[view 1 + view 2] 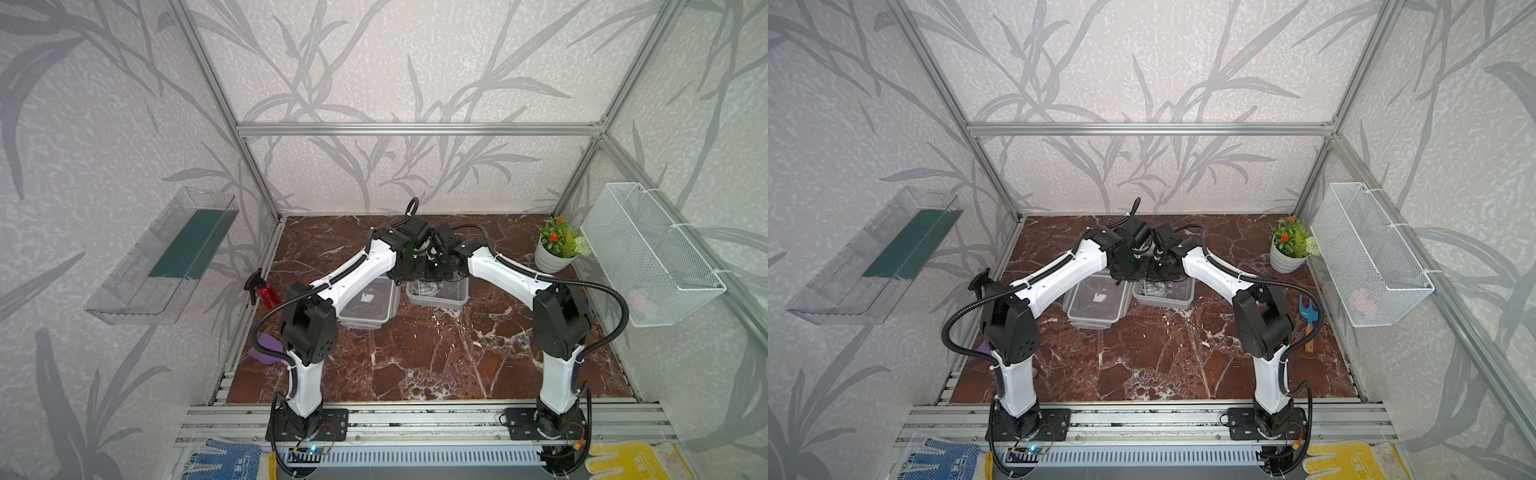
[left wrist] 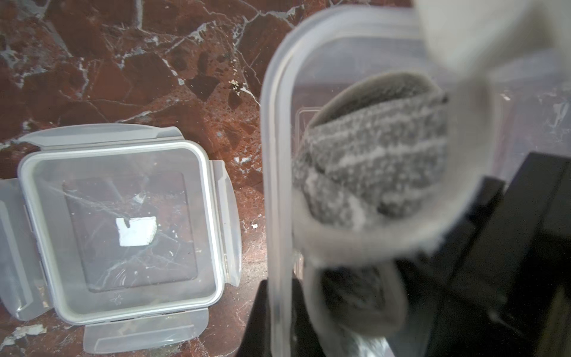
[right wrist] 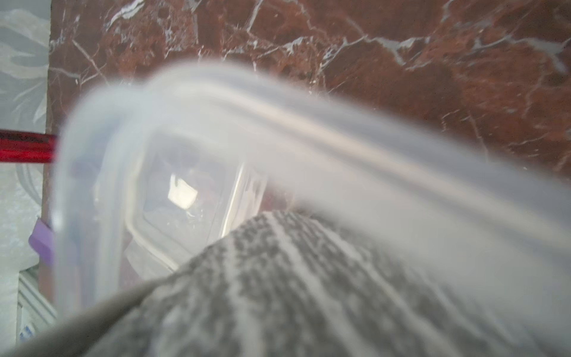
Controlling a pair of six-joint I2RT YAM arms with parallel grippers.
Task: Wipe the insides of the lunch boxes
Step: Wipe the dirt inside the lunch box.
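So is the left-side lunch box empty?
Empty: that lunch box shows only a sticker; the grey cloth is in the other box.

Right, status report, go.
Left tool shut, seemingly pinching the rim of the right-hand lunch box. Right tool shut on grey cloth inside it. Other lunch box empty alongside. Nothing in the way.

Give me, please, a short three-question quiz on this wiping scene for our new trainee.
1. True or false: the grey striped cloth lies in the lunch box nearer the red spray bottle.
2. Which stands beside the white wire mesh basket? A) red spray bottle B) potted plant C) blue glove
3. Which gripper holds the cloth?
Key: 1 false, it lies in the other lunch box; 2 B; 3 the right gripper.
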